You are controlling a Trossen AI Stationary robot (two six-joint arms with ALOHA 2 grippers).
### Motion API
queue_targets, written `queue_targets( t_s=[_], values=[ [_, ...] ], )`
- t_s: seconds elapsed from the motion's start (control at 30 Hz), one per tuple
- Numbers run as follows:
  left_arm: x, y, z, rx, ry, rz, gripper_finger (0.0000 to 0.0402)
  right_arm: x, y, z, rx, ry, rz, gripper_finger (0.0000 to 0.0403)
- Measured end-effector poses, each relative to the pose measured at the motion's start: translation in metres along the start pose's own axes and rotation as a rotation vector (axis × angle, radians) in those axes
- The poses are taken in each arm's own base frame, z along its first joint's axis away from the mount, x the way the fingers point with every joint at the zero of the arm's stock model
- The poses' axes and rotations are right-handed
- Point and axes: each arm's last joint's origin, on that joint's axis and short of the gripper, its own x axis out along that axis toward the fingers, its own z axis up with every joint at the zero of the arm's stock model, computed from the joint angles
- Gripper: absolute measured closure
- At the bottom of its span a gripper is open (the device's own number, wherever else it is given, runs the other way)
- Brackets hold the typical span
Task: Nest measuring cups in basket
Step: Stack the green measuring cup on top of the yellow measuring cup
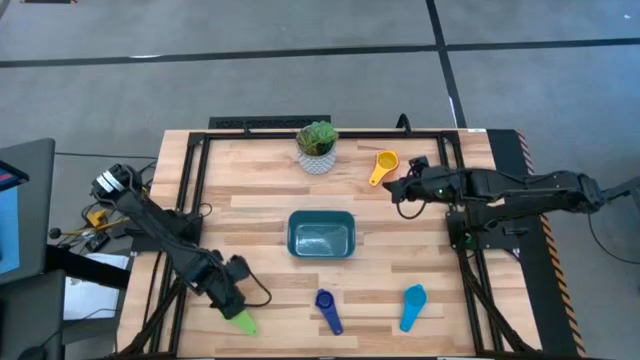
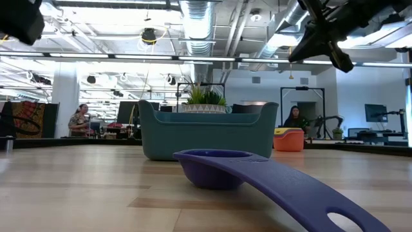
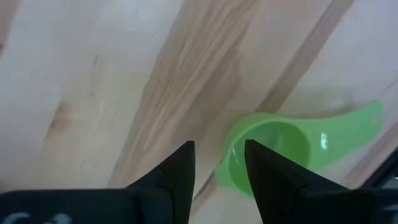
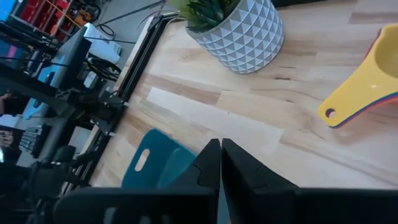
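A dark blue plastic scoop-shaped cup lies before the empty teal rectangular basket, while the slightly parted left gripper hovers empty over the green plastic cup and the closed right gripper waits near the yellow cup.

Left gripper low at the table's near-left, fingers apart, right gripper raised far right, fingers seemingly together

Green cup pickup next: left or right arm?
Left. The left gripper is open, right over the small green plastic measuring cup near the table's front-left corner. The right gripper is shut, far off by the yellow plastic measuring cup.
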Motion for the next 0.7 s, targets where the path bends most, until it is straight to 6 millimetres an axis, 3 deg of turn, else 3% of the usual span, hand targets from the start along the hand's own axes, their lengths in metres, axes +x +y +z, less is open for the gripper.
queue_targets(
  t_s=[0.3, 0.7],
  values=[
    [0.023, 0.01, -0.005, 0.038, 0.005, -0.063, 0.0273, -0.003, 0.004, -0.007, 0.018, 0.012, 0.021, 0.0351],
    [0.026, 0.011, -0.006, 0.139, 0.06, -0.1, 0.0274, -0.007, 0.008, -0.014, 0.039, 0.004, 0.027, 0.0351]
  ],
)
